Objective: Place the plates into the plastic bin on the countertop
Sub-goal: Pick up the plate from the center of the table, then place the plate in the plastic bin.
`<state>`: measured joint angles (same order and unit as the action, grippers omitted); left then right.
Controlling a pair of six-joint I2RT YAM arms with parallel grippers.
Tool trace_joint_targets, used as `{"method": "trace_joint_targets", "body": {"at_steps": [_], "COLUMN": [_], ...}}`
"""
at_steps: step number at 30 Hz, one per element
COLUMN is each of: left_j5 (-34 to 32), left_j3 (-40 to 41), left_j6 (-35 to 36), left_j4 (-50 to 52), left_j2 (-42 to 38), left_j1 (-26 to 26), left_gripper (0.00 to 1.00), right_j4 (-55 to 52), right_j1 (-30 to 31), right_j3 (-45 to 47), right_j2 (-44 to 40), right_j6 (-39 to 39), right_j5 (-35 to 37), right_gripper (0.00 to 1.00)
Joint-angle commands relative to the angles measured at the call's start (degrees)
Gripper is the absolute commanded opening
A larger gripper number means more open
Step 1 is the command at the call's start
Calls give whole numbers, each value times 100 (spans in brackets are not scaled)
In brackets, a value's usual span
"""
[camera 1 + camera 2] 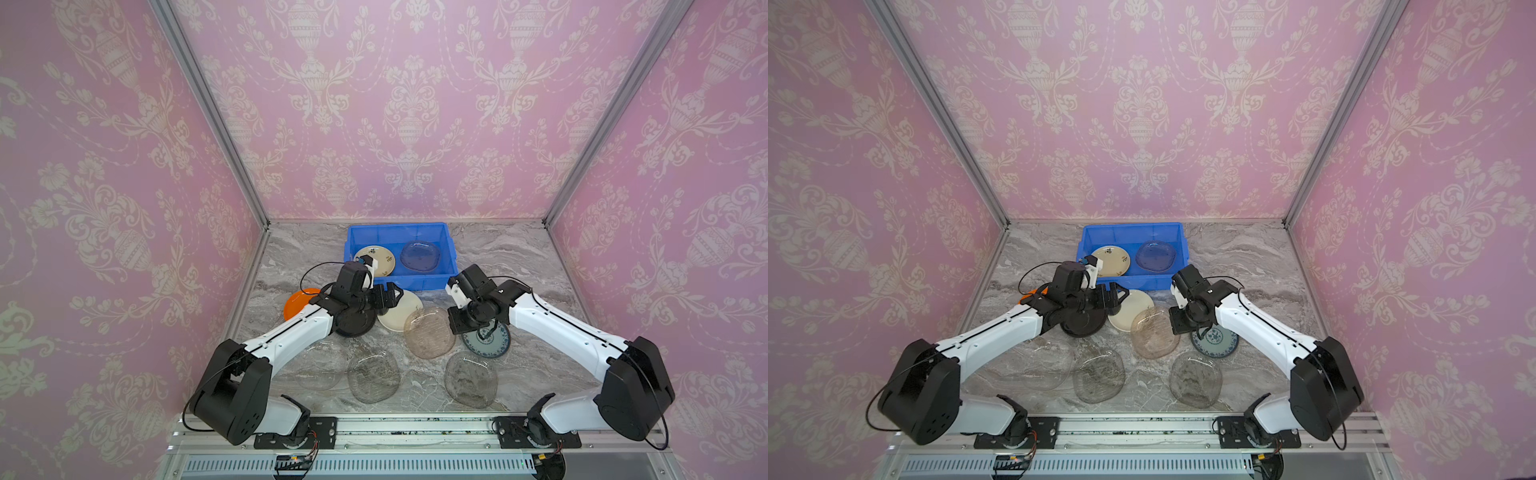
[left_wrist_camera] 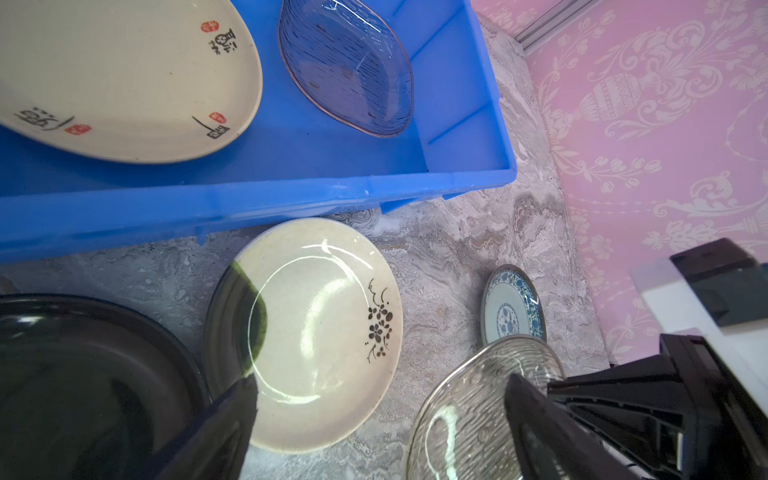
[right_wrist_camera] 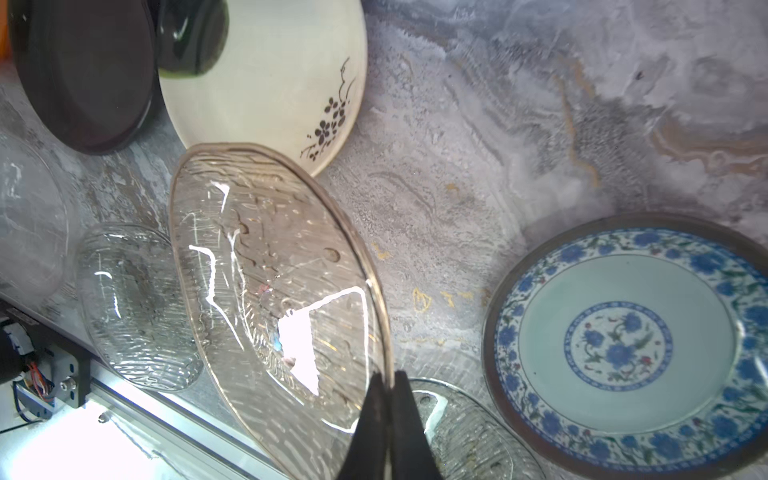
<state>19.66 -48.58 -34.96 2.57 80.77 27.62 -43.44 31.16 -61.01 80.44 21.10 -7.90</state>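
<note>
Smoky glass plate (image 1: 430, 332) | tilted, overlapping cream plate (image 1: 398, 316) | right jaws clamped on rim | left jaws apart

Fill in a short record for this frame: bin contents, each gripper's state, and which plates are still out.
bin contents: cream calligraphy plate and glass plate, side by side in the blue plastic bin
left gripper: open, holding nothing, over the cream flower plate
right gripper: shut on the rim of the smoky glass plate
also on countertop: orange plate, black plate, blue-patterned plate, three clear glass plates
</note>
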Motion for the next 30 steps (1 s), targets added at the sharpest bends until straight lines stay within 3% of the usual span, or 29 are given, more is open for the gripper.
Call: {"method": "trace_joint_targets", "body": {"at_steps": [1, 9, 15, 20, 22, 28, 30], "left_j5": [292, 705, 873, 865, 839, 827, 825], "left_j3": [-214, -256, -388, -473, -522, -729, -783], "left_j6": [9, -307, -343, -379, -372, -355, -331], "left_j4": [-46, -507, -695, -730, -680, -521, -476], "left_j2": [97, 334, 538, 650, 693, 908, 944], "left_j1": [51, 77, 104, 104, 104, 123, 132], "left_gripper": [93, 80, 71, 59, 46, 32, 31], "right_j4": [-47, 343, 682, 696, 688, 814, 903], "right_j1": [-207, -395, -431, -432, -429, -433, -429], "right_j3": [-302, -825, -1020, -1141, -1155, -1102, -1060], "right_j2": [-163, -5, 167, 278, 286, 328, 340], "right_j6": [316, 673, 798, 784, 764, 788, 803], "right_j5": [104, 425, 274, 180, 222, 140, 97], "right_gripper": [0, 0, 0, 0, 0, 0, 0]}}
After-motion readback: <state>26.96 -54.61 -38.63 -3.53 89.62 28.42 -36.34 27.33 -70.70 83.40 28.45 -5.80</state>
